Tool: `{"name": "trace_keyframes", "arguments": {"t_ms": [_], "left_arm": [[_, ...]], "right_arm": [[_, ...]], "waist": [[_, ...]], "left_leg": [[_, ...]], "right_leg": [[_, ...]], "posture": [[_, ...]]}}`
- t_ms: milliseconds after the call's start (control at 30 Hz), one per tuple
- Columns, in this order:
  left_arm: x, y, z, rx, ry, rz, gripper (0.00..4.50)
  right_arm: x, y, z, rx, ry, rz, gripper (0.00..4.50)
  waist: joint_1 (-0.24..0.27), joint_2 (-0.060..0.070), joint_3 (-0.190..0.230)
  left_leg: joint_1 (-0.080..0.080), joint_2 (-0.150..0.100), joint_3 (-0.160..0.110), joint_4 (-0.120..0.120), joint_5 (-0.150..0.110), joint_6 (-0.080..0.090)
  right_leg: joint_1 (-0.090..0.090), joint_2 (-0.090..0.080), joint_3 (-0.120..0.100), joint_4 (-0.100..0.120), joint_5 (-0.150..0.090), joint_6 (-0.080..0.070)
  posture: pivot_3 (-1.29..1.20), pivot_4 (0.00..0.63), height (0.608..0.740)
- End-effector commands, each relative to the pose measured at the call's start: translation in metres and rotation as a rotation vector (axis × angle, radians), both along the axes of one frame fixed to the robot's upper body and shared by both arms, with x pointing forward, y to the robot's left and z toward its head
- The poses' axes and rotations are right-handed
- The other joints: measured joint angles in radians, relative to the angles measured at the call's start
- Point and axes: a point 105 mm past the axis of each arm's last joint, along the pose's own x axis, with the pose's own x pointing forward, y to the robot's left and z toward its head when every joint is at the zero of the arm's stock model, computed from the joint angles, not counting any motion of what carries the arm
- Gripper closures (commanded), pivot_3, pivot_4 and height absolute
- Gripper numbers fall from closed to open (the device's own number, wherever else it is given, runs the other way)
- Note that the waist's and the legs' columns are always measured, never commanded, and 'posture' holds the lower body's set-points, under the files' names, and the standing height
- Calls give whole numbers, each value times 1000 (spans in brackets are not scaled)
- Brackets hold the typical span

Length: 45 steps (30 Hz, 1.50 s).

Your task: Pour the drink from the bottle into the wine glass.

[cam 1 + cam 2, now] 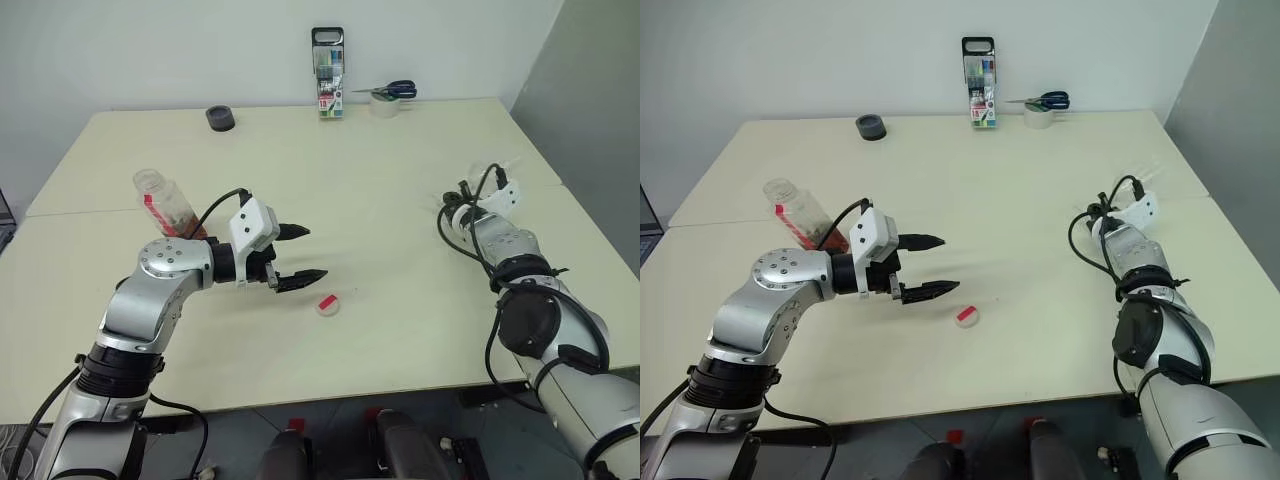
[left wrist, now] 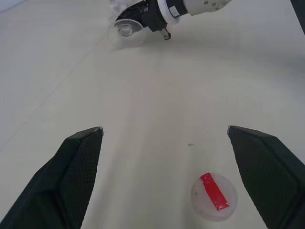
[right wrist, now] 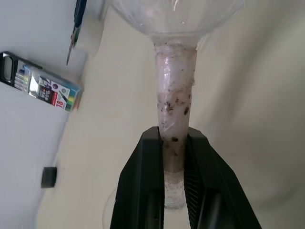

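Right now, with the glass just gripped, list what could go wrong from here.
The right gripper is shut on the wine glass by its thin stem alone, so the bowl could swing or slip when lifted. The bottle stands uncapped close behind the left arm; a careless move might topple it. The cap lies below the open left gripper.

Between the right pincer's ribbed matt black fingers, the clear wine glass stem looks filmy and speckled; the surface is smooth, matt cream.
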Motion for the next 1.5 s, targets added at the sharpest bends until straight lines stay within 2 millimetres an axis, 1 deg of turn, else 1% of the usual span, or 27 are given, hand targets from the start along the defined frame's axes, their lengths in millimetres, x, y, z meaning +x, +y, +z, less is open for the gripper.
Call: {"name": "trace_keyframes", "arguments": {"t_ms": [33, 67, 133, 233, 367, 433, 600, 800, 900, 1000, 1067, 1100, 1167, 1233, 1300, 1367, 1400, 1500], "left_arm": [[-1, 0, 8, -6, -44, 3, 0], [-1, 0, 8, -6, -44, 5, 0], [-1, 0, 7, -6, -45, 9, 0], [-3, 0, 6, -8, -45, 14, 0], [-5, 2, 5, -11, -41, 22, 0], [-5, 3, 5, -12, -39, 26, 0], [-7, 3, 3, -16, -35, 34, 0], [-9, 3, 0, -26, -31, 39, 0], [-9, 7, -4, -19, -44, 58, 0], [-7, 19, -3, -55, -58, 147, 0], [-7, 31, -3, -87, -71, 231, 0], [-7, 35, -4, -95, -72, 258, 0], [-10, 43, -10, -112, -70, 332, 0], [-13, 47, -13, -123, -67, 373, 0], [-24, 55, -19, -162, -45, 452, 0], [-34, 64, -20, -202, -44, 546, 0], [-37, 69, -19, -223, -46, 591, 0], [-45, 79, -21, -242, -46, 690, 0]], "right_arm": [[4, 2, 35, -463, -189, 27, 4264], [3, 8, 36, -557, -222, 48, 4264], [-1, 16, 31, -675, -259, 75, 4264], [-10, 28, 7, -808, -257, 122, 4264], [-26, 42, -28, -837, -209, 169, 4264], [-33, 42, -41, -830, -165, 175, 4264], [-53, 45, -65, -837, -78, 239, 4264], [-82, 52, -86, -790, 18, 337, 4264], [-87, 58, -84, -798, -1, 363, 4264], [-75, 80, -55, -804, -162, 371, 4264], [-64, 102, -30, -817, -295, 384, 4264], [-60, 111, -22, -829, -338, 391, 4264], [-51, 135, -10, -840, -419, 416, 4264], [-47, 149, -4, -835, -461, 430, 4264], [-45, 182, 2, -827, -522, 494, 4264], [-48, 212, 7, -827, -575, 560, 4264], [-50, 222, 8, -828, -591, 582, 4264], [-52, 239, 10, -812, -610, 617, 4264]], "waist": [[1, 0, 0], [1, 1, 0], [0, 1, 0], [0, 1, 0], [2, 1, 0], [5, 0, 0], [12, 1, 0], [25, 0, -2], [25, -1, -4], [18, -1, -4], [5, -1, -4], [-4, -1, -4], [-10, -1, -4], [-10, 0, -3], [-7, 1, -2], [-5, 1, -2], [-2, 1, -2], [19, 1, -2]], "left_leg": [[0, 0, 0, 0, 0, 0], [-1, 0, -1, 0, 0, 0], [-2, 0, -1, 0, 2, -3], [-3, 0, -1, -1, 2, -4], [-2, 0, -4, -1, 2, -4], [-2, 0, -6, -1, 2, -4], [-1, 0, -8, 0, 2, -4], [-1, 0, -10, 0, 2, -4], [0, 0, -10, 0, 1, -3], [1, 0, -9, -1, 1, -3], [2, 0, -7, -1, 0, -1], [4, 0, -5, -1, 0, -1], [5, 2, -4, -2, 0, 0], [6, 5, -2, -3, 0, 0], [5, 7, -3, -3, 0, -1], [2, 8, -2, -3, 0, -2], [1, 8, -2, -2, 1, -4], [-2, 7, -6, -1, 1, -6]], "right_leg": [[0, 0, 0, 0, 0, 0], [-1, 0, 0, 0, 0, 0], [-2, -1, 0, 0, 0, 0], [-3, -2, 0, -1, 0, 0], [-3, -2, 0, -1, 0, 0], [-3, -2, 0, 0, 0, 0], [-1, -2, -1, 0, 0, 0], [0, -2, -2, -1, 0, 0], [1, -1, -3, -1, 0, 0], [1, -1, -2, -1, 0, 0], [0, 0, -2, 0, 0, 0], [0, 1, 0, 0, 0, 0], [0, 2, 0, 1, 1, -1], [-1, 4, 2, 1, 1, -3], [-2, 4, 1, 0, 2, -3], [-3, 5, 2, 0, 2, -4], [-4, 4, 2, -1, 2, -4], [-4, 2, 1, -2, 2, -4]], "posture": [[0, 150, 740], [0, 150, 740], [0, 150, 740], [0, 150, 740], [0, 150, 740], [0, 150, 740], [0, 150, 740], [0, 150, 740], [0, 150, 740], [0, 150, 740], [0, 150, 740], [0, 150, 740], [0, 150, 740], [0, 150, 740], [0, 150, 740], [0, 150, 740], [0, 150, 740], [0, 150, 740]]}}
